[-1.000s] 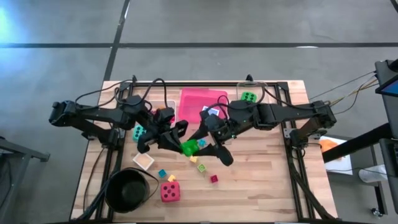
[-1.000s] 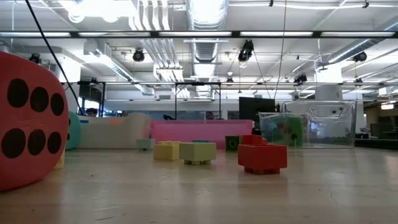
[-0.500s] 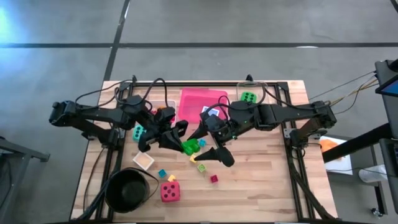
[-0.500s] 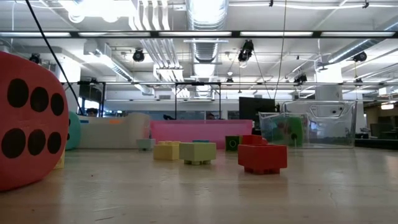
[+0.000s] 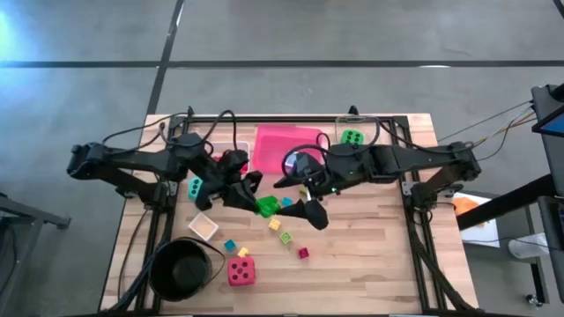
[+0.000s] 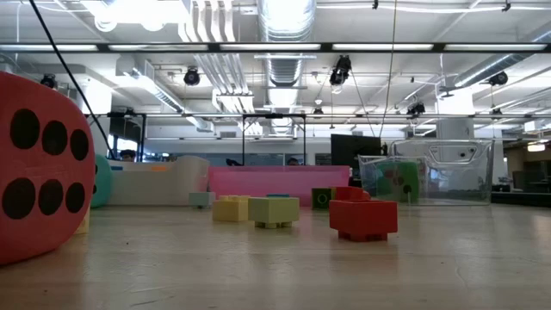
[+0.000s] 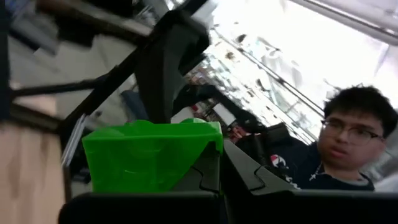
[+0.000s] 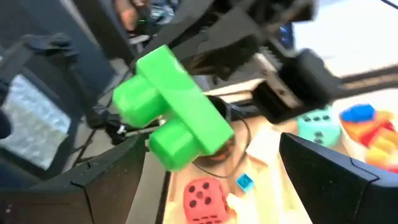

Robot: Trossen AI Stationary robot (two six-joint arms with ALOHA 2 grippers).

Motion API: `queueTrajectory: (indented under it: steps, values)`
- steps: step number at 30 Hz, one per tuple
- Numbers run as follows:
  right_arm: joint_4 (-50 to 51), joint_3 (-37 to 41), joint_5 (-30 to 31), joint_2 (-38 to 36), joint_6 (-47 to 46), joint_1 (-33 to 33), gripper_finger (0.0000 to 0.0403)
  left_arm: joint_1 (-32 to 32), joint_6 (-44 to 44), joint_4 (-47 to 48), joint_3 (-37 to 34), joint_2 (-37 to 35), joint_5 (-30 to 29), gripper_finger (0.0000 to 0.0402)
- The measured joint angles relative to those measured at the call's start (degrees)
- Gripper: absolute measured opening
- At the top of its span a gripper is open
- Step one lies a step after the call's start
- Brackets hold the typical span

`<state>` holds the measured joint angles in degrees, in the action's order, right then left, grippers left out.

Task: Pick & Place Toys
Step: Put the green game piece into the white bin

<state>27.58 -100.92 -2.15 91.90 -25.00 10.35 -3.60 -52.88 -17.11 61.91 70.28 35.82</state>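
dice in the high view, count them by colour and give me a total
red die: 1
green die: 1
teal die: 1
total: 3
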Motion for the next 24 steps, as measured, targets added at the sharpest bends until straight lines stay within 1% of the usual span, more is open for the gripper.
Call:
queueTrajectory:
  steps: [4,8,12,15,19,21,24]
  values:
    - [6.6,0.0,4.3,-0.9,-3.7,0.0,0.0362,1.3,-0.8,9.2,0.0,-2.3,-1.5,0.0000]
    - [16.0,0.0,6.8,-1.5,-8.2,0.0,0.0362,3.6,-0.2,21.2,0.0,-5.0,-5.8,0.0000]
    - [25.7,0.0,8.8,-1.4,-12.9,0.5,0.0362,6.9,1.0,36.5,0.1,-7.1,-14.5,0.0000]
    - [31.4,0.1,11.4,-1.1,-16.2,1.5,0.0362,10.0,2.8,50.5,0.0,-7.2,-21.7,0.0000]
    - [33.9,1.2,14.6,-1.0,-19.2,3.4,0.0362,14.6,4.3,65.9,0.0,-4.9,-31.1,0.0000]
    - [34.0,1.7,16.0,-0.9,-19.9,4.5,0.0362,18.0,4.8,70.8,0.0,-3.3,-33.6,0.0000]
    - [33.8,2.9,17.3,-0.9,-21.0,5.9,0.0362,23.3,6.9,74.7,-0.1,-1.0,-37.8,0.0000]
